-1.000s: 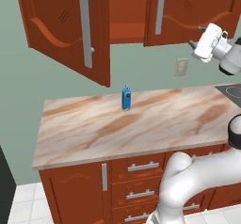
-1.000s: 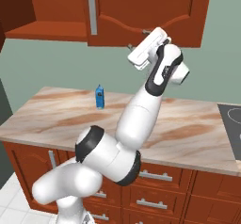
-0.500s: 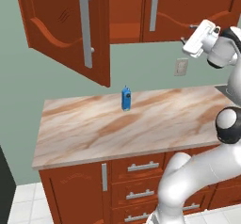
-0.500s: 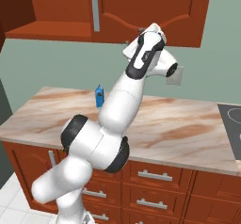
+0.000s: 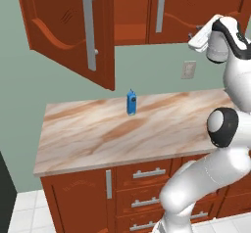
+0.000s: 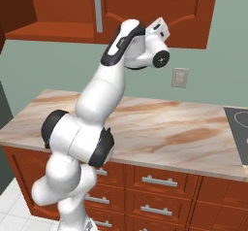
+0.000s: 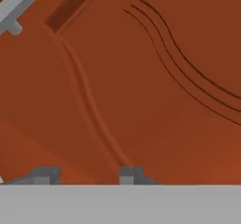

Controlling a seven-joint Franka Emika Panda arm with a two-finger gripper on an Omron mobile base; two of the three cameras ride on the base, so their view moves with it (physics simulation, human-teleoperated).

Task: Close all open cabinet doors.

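The hand (image 7: 84,175), fingers spread apart on nothing, faces the right-hand reddish-brown wooden cabinet door (image 7: 155,91); pushing here risks leaving the left door (image 5: 73,31) wide open.

We've got the arm (image 6: 97,104) stretched up high, elbow bent, wrist folded over at the top. Our gripper (image 7: 87,175) points forward and up, jaws spread wide apart, nothing between the fingertips (image 7: 44,175).
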